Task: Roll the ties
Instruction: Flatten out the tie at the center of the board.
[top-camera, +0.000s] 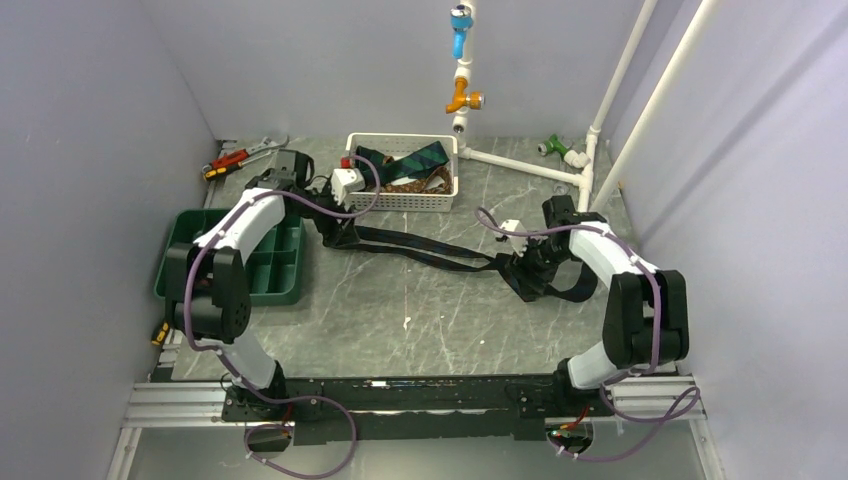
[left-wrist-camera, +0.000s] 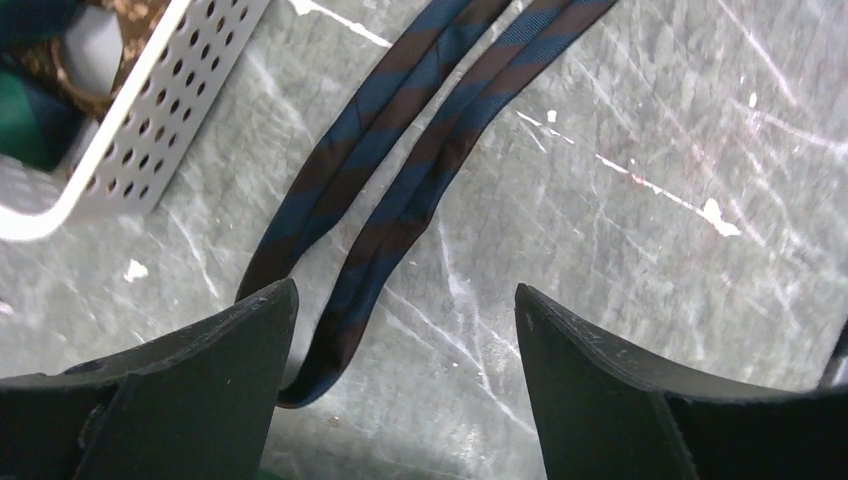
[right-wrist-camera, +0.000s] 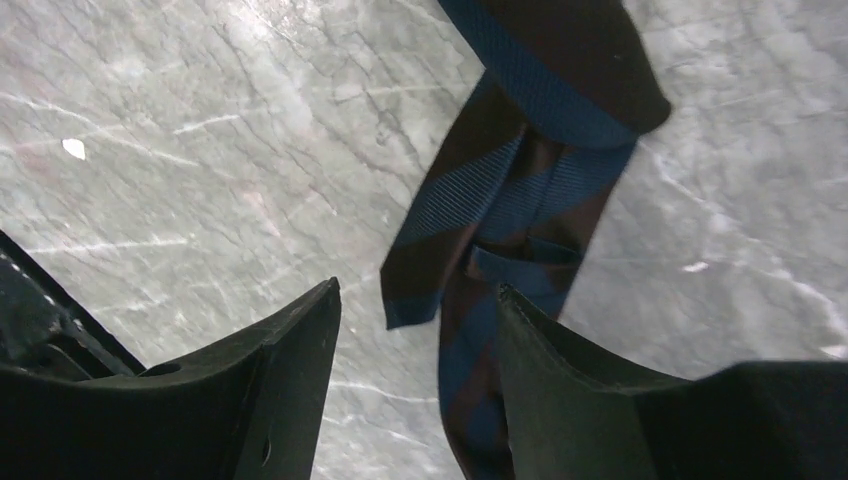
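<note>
A dark navy and brown striped tie (top-camera: 430, 250) lies stretched across the grey table between my two grippers. In the left wrist view it is doubled over, two strands (left-wrist-camera: 400, 190) side by side, and the folded end rests by the left fingertip. My left gripper (left-wrist-camera: 405, 288) (top-camera: 345, 232) stands open, holding nothing. In the right wrist view the tie's wider end (right-wrist-camera: 500, 200) lies bunched, and one strand runs down along the inner side of the right finger. My right gripper (right-wrist-camera: 418, 288) (top-camera: 520, 270) is open above it. More ties (top-camera: 420, 160) lie in the white basket (top-camera: 400, 202).
The perforated white basket (left-wrist-camera: 150, 130) sits just behind my left gripper. A green compartment tray (top-camera: 275, 270) lies at the left, and hand tools (top-camera: 245, 155) at the back left. White pipes (top-camera: 520, 165) run along the back right. Walls close in three sides.
</note>
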